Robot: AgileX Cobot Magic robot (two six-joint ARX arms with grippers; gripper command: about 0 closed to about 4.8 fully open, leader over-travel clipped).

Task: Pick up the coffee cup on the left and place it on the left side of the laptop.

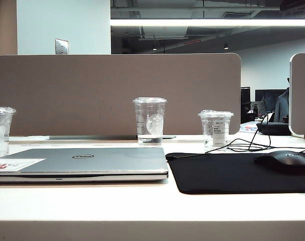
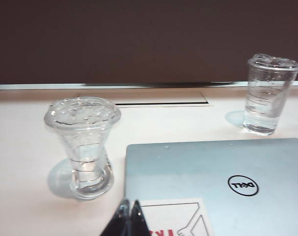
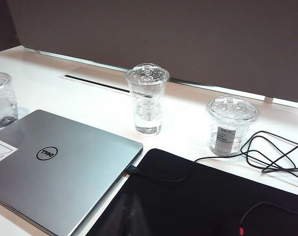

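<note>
The coffee cup (image 2: 85, 147), short, clear, with dark lines and a crinkled lid, stands upright on the white desk just left of the laptop (image 2: 222, 182). It also shows as the cup (image 1: 0, 131) at the far left edge of the exterior view and the cup (image 3: 1, 101) in the right wrist view. The silver Dell laptop (image 1: 92, 161) lies closed. My left gripper (image 2: 129, 216) is shut and empty, hovering near the laptop's stickered corner, apart from the cup. My right gripper (image 3: 130, 210) is a dark, faint shape over the mouse pad, fingers together. Only the right gripper appears in the exterior view.
A taller clear cup with a pale logo (image 1: 149, 120) stands behind the laptop. A short cup with a white label (image 1: 215, 128) stands to its right. A black mouse pad (image 1: 232, 173) carries a black mouse (image 1: 285, 161) with looping cables. A grey partition (image 1: 117, 93) backs the desk.
</note>
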